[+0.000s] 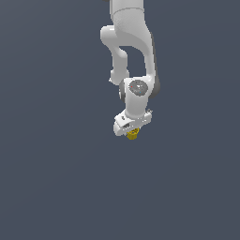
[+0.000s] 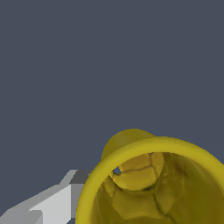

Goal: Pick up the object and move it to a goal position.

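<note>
The yellow cup-like object (image 1: 132, 135) sits directly under my white gripper (image 1: 132, 133) near the middle of the exterior view, partly covered by the hand. In the wrist view the object (image 2: 153, 183) fills the lower right: a round yellow rim with a hollow centre, very close to the camera. One grey-white finger (image 2: 52, 203) shows beside the rim. The jaws seem closed on the cup, though the contact itself is hidden.
The white arm (image 1: 129, 51) comes down from the top of the exterior view. All around is a plain dark grey-blue surface (image 1: 56, 178). No goal marker shows in either view.
</note>
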{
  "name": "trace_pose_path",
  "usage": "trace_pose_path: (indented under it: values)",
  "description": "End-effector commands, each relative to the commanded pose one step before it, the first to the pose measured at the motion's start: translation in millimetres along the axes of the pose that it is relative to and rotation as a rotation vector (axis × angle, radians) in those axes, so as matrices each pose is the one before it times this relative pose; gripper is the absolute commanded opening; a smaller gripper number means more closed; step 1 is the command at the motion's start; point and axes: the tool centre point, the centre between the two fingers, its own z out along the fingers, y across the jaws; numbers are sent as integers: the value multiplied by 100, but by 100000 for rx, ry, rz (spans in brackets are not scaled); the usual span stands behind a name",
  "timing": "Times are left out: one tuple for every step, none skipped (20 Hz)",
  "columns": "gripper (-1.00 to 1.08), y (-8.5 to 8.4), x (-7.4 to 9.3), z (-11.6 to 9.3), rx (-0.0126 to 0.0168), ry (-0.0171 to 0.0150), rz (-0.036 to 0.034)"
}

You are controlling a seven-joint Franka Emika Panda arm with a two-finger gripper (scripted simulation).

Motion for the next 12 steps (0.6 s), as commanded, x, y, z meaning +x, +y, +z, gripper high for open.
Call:
trace_pose_path:
  values:
    - [-100, 781, -1461, -547, -81, 143, 83]
    - [-100, 354, -720, -235, 0, 0, 0]
    - [-100, 383, -774, -253, 0, 0, 0]
    - [-100, 407, -815, -268, 0, 0, 0]
    - [-100, 402, -798, -264, 0, 0, 0]
    - [-100, 388, -767, -255, 0, 0, 0]
    - [-100, 373, -734, -244, 0, 0, 0]
    - [-100, 359, -700, -235, 0, 0, 0]
    - [-100, 347, -665, -226, 0, 0, 0]
    - [-100, 325, -620, -196, 29, -30, -26]
    - [-100, 319, -588, -205, 0, 0, 0]
    - [-100, 297, -544, -191, 0, 0, 0]
